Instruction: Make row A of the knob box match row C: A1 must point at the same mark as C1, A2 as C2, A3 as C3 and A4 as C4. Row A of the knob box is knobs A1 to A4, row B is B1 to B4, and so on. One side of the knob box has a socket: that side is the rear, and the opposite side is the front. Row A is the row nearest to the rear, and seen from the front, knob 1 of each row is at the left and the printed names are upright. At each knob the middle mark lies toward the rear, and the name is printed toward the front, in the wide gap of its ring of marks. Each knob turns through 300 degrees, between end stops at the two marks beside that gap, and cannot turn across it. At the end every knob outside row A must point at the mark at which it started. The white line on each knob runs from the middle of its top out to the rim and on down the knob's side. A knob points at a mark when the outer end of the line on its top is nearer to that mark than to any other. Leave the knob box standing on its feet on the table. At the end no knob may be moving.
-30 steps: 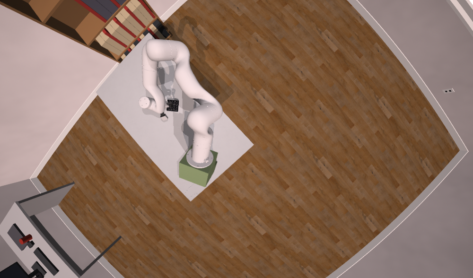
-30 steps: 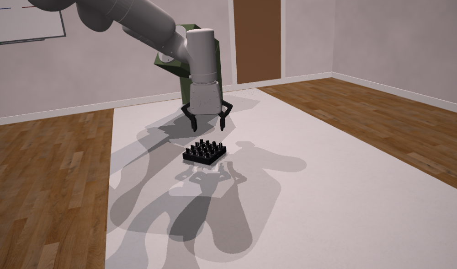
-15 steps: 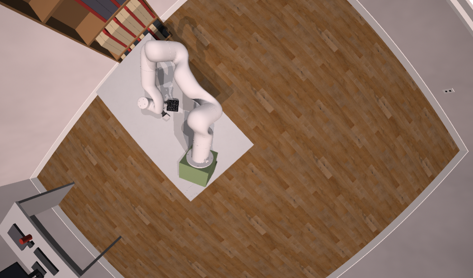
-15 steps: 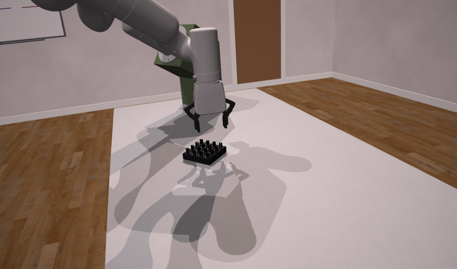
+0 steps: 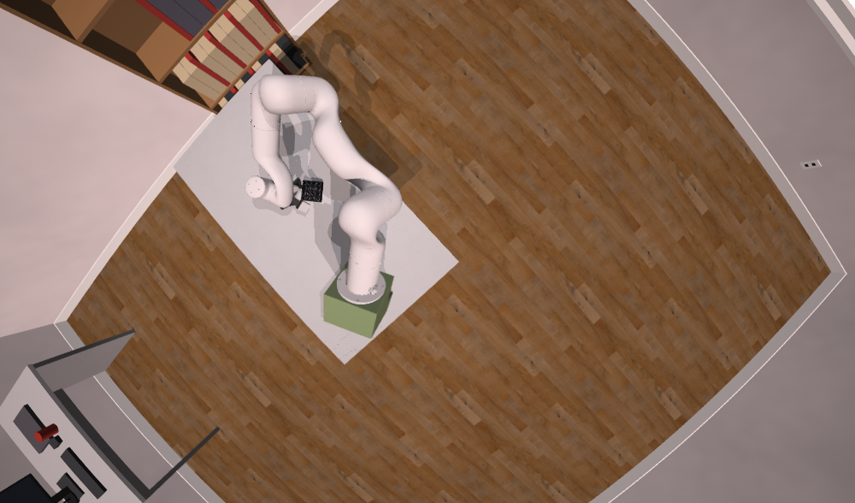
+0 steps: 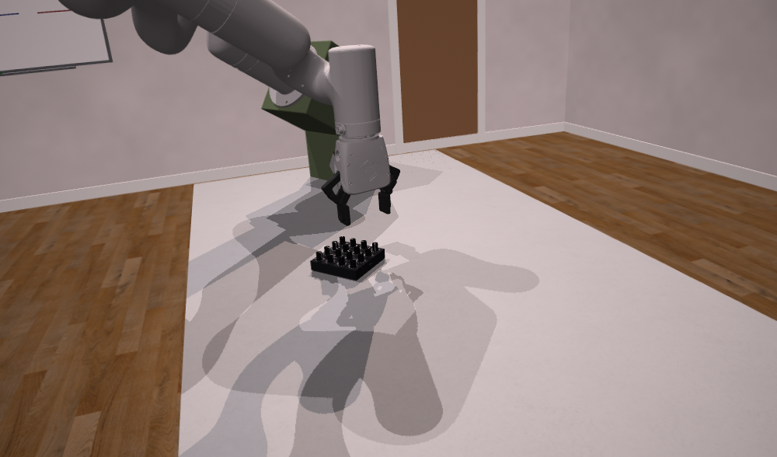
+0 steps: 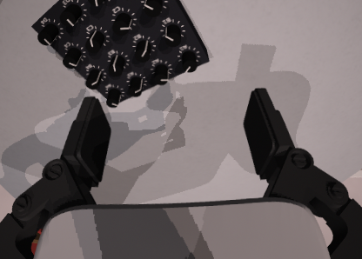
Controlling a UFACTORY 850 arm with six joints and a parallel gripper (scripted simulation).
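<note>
The gripper is held fully open, with nothing between its fingers, and hangs pointing downward above the white table. In the exterior view it is seen above and somewhat behind the knob box, clear of every knob. In the wrist view the knob box lies toward the upper left, rotated against the line of the jaws, so that one corner points toward the left finger. The box stands flat on the table, well away from the arm's base pedestal as seen from the top view.

Several risks may be judged from this arrangement. The knobs are set close together in a four-by-four grid, and the open fingers span more than one knob; if the gripper is lowered without being centred on a single knob, a neighbouring knob outside row A could be nudged off its mark. Because the box sits askew to the jaws, a row could be mistaken for another; the printed names are small and only partly legible in the wrist view, so the row nearest the socket side should be confirmed first, and the socket cannot be made out here. A knob forced against an end stop, or pressed off-centre, could drag or tip the light box. A slipping grasp could leave a pointer between marks.
</note>
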